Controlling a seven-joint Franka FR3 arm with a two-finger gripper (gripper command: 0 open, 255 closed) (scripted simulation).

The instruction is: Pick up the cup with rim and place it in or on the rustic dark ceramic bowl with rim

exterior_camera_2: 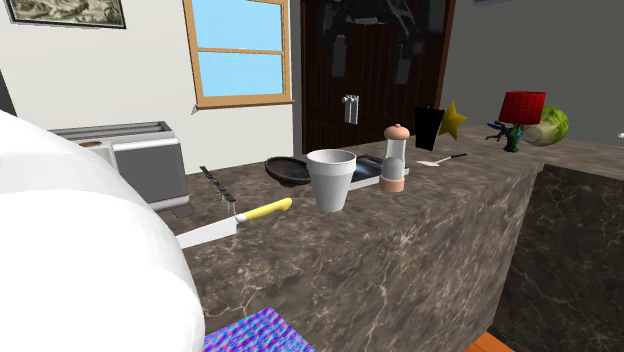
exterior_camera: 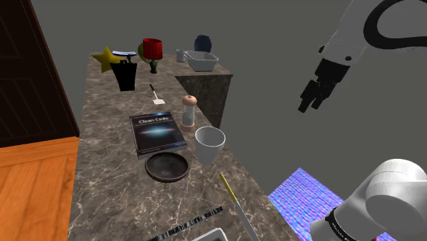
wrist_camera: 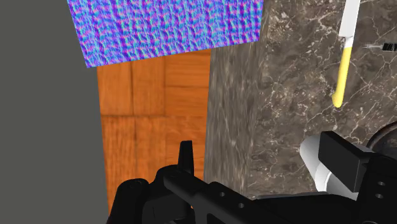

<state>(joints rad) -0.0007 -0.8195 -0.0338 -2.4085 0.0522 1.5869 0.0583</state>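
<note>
A white cup with a rim [exterior_camera: 209, 144] stands upright on the dark marble counter [exterior_camera: 109, 171], near its edge on the shoulder view's right. Just beside it, toward that view's lower left, sits the dark shallow bowl [exterior_camera: 166, 166]. In the second exterior view the cup [exterior_camera_2: 331, 178] stands in front of the bowl [exterior_camera_2: 290, 169]. My black gripper [exterior_camera: 311, 97] hangs open in the air, well off the counter to the shoulder view's right and higher than the cup. In the wrist view the gripper [wrist_camera: 264, 156] holds nothing, and a part of the cup [wrist_camera: 310, 159] shows past one finger.
A book [exterior_camera: 157, 133] and a pepper grinder [exterior_camera: 188, 113] stand just behind the cup. A yellow-handled knife [exterior_camera: 233, 195] lies nearer the stand. A grey tub [exterior_camera: 202, 61], red lamp [exterior_camera: 152, 49] and yellow star [exterior_camera: 106, 59] crowd the far end. A purple rug [exterior_camera: 301, 198] lies on the floor below.
</note>
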